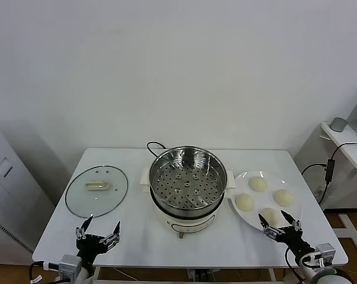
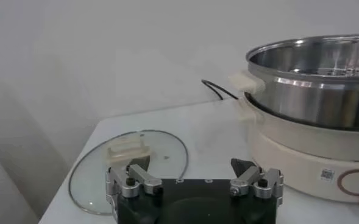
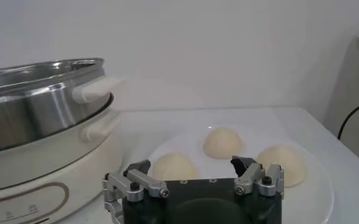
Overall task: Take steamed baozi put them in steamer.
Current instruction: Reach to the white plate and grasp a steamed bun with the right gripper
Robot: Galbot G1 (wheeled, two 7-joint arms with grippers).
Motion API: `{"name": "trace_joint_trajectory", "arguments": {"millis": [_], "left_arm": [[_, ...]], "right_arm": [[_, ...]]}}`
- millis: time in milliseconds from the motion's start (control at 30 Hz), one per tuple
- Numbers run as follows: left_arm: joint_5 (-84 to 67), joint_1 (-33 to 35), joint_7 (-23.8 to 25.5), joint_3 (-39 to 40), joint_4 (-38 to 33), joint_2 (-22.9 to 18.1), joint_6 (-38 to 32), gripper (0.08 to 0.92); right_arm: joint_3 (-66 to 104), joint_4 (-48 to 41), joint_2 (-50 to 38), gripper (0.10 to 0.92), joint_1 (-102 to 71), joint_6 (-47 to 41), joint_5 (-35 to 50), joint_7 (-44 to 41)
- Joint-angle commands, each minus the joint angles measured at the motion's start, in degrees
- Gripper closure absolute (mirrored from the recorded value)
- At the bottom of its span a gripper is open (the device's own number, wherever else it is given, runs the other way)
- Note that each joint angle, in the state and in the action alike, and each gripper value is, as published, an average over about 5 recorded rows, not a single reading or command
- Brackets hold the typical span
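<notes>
We find both grippers, left (image 1: 97,232) and right (image 1: 280,223), spread empty; squeezing soft baozi (image 1: 245,202) risks denting them before the steamer (image 1: 188,177).

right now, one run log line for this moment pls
stage: start | left claw: open, near round glass lid | right claw: open, at white plate | cream-white buns: four on plate | shiny steel steamer: empty

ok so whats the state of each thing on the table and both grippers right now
round stainless-steel steamer basket: uncovered, empty, seated on the white electric pot base
round glass lid: off, lying flat on the white table, to the steamer's left
four cream-white round baozi: all on the flat white plate
left gripper: open, empty, near the lid
right gripper: open, empty, over the nearest bun
</notes>
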Motion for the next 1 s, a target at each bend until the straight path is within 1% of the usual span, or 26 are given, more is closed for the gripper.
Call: {"name": "trace_joint_trajectory", "arguments": {"millis": [33,233,333,400,467,600,700,833,900,1000], "left_arm": [[0.0,0.0,0.0,0.0,0.0,0.0,0.0,0.177],[0.0,-0.1,0.0,0.0,0.2,0.1,0.1,0.177],[0.0,0.0,0.0,0.0,0.3,0.0,0.0,0.177],[0.1,0.1,-0.1,0.0,0.3,-0.1,0.0,0.177],[0.1,0.2,-0.1,0.0,0.2,-0.2,0.0,0.177],[0.2,0.3,-0.2,0.2,-0.1,-0.5,-0.1,0.177],[0.3,-0.3,-0.1,1.1,-0.3,-0.3,0.2,0.177],[0.3,-0.9,0.0,2.1,-0.4,0.3,0.5,0.177],[0.3,-0.5,-0.1,2.1,-0.7,0.4,0.3,0.177],[0.2,-0.3,-0.2,1.9,-0.9,0.5,0.0,0.177]], "right_arm": [[0.0,0.2,0.0,0.203,-0.1,-0.1,0.1,0.4],[0.8,0.7,-1.8,0.203,2.7,-2.4,-1.0,1.2],[1.9,-0.3,-5.1,0.203,7.7,-5.9,-4.0,-1.4],[2.2,-2.0,-8.1,0.203,12.5,-7.8,-7.2,-4.7],[1.7,-4.6,-11.5,0.203,18.1,-8.9,-11.6,-9.5],[0.9,-8.5,-19.3,0.203,26.9,-9.3,-23.1,-21.0],[-0.2,-10.5,-24.9,0.203,32.8,-9.0,-31.2,-32.2],[-4.9,-14.6,-30.0,0.203,43.4,-4.7,-43.9,-48.4],[-9.3,-16.9,-31.3,0.203,49.0,-2.3,-48.7,-54.4],[-18.9,-20.6,-32.2,0.203,57.7,1.1,-53.3,-59.8]]}}
